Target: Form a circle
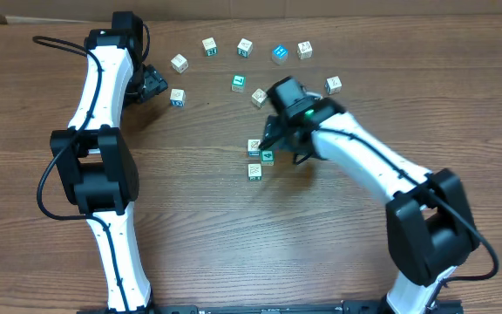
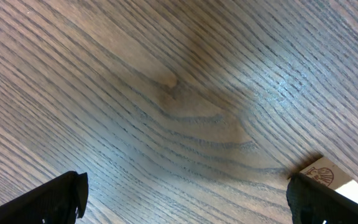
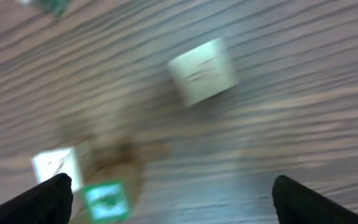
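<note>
— While the right arm reaches in from the near side of the table (image 1: 190, 227), how does the right pincer (image 1: 273, 138) stand?
— Fingers wide apart, gripping nothing. Its tips hang over a near cluster (image 1: 254, 171) of three cubes. The wrist view is blurred, but it shows a teal-faced cube (image 3: 106, 200) and a white cube (image 3: 55, 165) close together, just inside the finger at the picture's left.
— Is that cluster part of the circle (image 1: 245, 47)?
— No. The circle is only an arc, farther back. Five cubes curve along the far side, a sixth sits at the right end close to the right arm's wrist, and a left-end cube (image 1: 177, 97) closes the other side. Two loose cubes (image 1: 239, 83) lie inside the arc, between it and the right pincer.
— And the left pincer (image 1: 152, 83)?
— Also spread open and empty, close over bare wood at the arc's left end. The left-end cube is just beside it, outside one finger rather than between the two.
</note>
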You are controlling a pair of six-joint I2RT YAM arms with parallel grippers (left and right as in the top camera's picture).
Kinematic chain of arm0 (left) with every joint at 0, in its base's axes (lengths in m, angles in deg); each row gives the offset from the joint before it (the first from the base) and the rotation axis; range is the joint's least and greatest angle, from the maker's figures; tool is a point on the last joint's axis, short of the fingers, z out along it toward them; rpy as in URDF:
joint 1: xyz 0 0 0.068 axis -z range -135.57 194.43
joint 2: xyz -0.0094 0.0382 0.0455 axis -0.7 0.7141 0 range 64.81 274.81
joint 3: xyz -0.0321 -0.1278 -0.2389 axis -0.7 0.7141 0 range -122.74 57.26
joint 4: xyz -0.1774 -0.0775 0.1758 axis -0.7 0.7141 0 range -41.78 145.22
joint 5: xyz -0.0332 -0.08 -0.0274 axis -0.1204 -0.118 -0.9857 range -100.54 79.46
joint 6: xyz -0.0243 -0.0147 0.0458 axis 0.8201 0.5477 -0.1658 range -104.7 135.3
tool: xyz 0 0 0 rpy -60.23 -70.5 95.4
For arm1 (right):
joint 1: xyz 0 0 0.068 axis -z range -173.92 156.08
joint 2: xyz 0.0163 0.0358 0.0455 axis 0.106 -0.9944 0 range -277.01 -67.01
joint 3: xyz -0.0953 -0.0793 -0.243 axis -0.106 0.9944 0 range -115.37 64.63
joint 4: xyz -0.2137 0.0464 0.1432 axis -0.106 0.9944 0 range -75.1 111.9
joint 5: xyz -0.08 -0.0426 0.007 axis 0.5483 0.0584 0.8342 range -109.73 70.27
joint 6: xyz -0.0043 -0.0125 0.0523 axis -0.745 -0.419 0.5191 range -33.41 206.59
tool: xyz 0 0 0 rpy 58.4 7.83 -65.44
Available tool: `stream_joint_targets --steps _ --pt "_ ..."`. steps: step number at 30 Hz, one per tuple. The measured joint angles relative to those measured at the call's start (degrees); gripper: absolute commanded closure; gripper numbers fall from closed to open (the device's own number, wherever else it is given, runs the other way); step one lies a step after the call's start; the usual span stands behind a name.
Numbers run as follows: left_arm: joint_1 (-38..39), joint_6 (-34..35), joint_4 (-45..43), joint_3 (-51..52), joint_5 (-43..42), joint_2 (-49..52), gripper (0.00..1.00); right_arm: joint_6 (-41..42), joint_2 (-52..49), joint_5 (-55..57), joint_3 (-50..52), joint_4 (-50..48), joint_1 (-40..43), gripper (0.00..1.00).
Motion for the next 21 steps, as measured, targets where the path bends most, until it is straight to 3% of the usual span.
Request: stream_joint_targets --steps 7,21 --pt "0.0 0.0 0.0 0.0 0.0 0.0 0.0 0.0 0.0 -0.04 0.0 0.09 5.81 0.0" --pt "0.0 0.0 0.0 0.0 0.0 0.0 0.01 -0.02 0.0 -0.09 0.0 0.0 6.43 0.0"
